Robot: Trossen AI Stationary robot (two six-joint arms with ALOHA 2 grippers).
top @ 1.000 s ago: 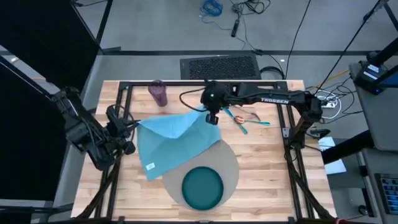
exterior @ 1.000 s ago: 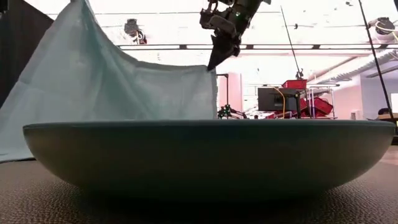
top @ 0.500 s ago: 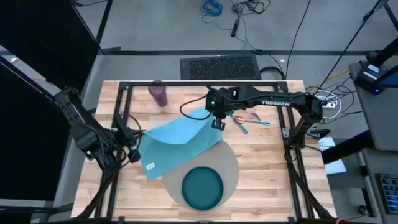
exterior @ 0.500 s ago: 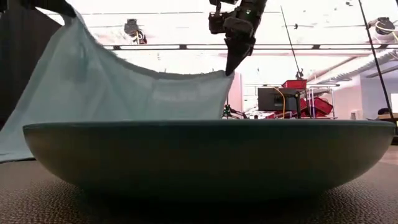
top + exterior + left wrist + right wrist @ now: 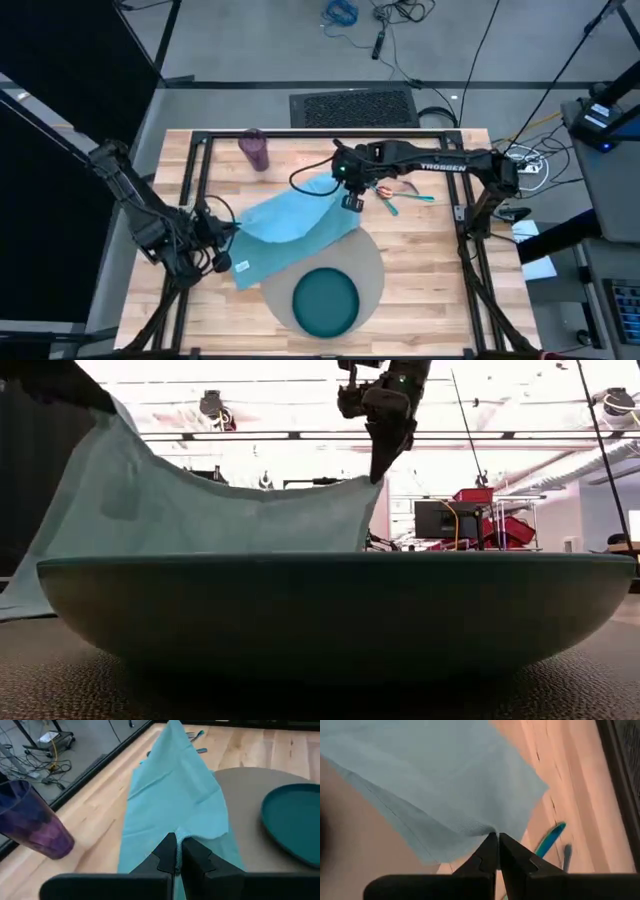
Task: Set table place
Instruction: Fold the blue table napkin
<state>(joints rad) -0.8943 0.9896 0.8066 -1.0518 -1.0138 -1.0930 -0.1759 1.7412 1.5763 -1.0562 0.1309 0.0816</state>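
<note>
A: What changed in the last second?

B: In the high view the left gripper (image 5: pixel 222 238), at centre left, has swung down-frame towards the near side, its jaws clamped on a corner of the napkin (image 5: pixel 290 222). The right gripper (image 5: pixel 349 199), just right of centre, moved slightly rightward, jaws likewise pinched on the opposite corner. The cloth hangs stretched between them, less peaked than before.

A: Meaning?

B: I'd judge they're folding or spreading it for laying beside the plate (image 5: pixel 325 302).

A: Edges and room?

B: Left to right: the cup (image 5: pixel 254 150) stands upper left, well apart. The napkin's lower edge overlaps the mat (image 5: pixel 372 262), on which the plate sits at bottom centre. The cutlery (image 5: pixel 398 195) lies just beside the right gripper. Bare table (image 5: pixel 430 280) is open lower right; the left side is tighter, near the black frame.
</note>
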